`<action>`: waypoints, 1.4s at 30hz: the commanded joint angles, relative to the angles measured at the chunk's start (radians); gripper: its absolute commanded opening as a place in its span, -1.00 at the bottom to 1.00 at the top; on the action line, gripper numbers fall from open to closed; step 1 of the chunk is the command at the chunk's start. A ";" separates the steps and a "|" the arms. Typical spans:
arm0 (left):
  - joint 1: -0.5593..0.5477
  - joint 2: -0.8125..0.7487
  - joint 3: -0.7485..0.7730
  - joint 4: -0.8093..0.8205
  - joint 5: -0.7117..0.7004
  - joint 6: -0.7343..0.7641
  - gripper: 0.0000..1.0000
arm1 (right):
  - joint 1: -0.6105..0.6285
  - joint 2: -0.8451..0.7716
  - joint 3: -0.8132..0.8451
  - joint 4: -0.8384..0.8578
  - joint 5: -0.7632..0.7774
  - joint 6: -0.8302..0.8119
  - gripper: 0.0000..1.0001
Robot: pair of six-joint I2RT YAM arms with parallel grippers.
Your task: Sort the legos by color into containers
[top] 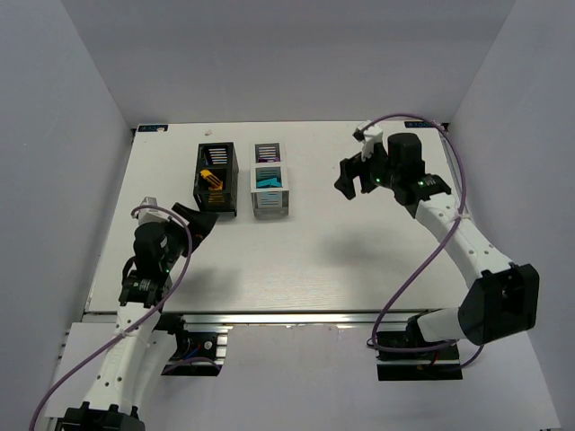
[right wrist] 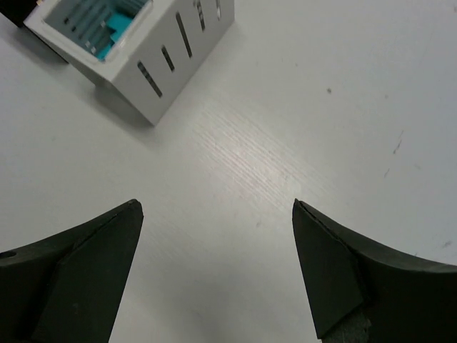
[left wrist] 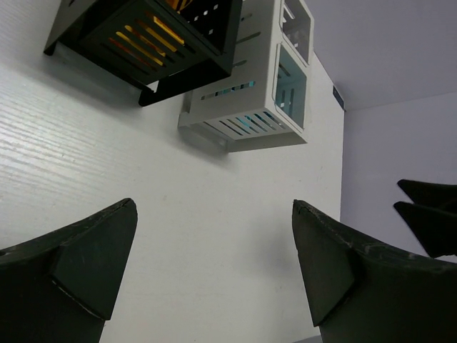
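The black container [top: 216,178] stands at the back left with a yellow-orange lego [top: 212,178] inside. The white container [top: 269,178] stands right of it, with teal legos [top: 269,180] in its near compartment and something purple in the far one. My left gripper [top: 203,221] is open and empty, just below the black container [left wrist: 143,36]; the white container [left wrist: 257,78] also shows in its view. My right gripper [top: 357,182] is open and empty, raised right of the white container [right wrist: 128,50], where teal legos [right wrist: 114,28] show inside.
White walls enclose the table [top: 296,260] on three sides. The right gripper's fingertips [left wrist: 428,214] show at the right edge of the left wrist view.
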State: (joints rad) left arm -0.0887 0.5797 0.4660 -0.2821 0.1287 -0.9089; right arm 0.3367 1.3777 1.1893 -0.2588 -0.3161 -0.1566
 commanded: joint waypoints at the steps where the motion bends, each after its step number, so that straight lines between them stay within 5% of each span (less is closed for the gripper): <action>1: 0.004 0.019 0.033 0.077 0.054 0.013 0.96 | -0.007 -0.061 -0.065 -0.017 0.096 0.022 0.79; 11: 0.004 -0.007 0.019 0.106 0.058 -0.008 0.96 | -0.008 -0.146 -0.206 0.009 0.279 0.106 0.79; 42: 0.003 -0.087 -0.012 0.100 0.035 -0.035 0.96 | -0.008 -0.141 -0.211 -0.017 0.301 0.092 0.79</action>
State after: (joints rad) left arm -0.0883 0.5030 0.4648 -0.1783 0.1722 -0.9440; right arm 0.3336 1.2613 0.9836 -0.2977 -0.0254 -0.0597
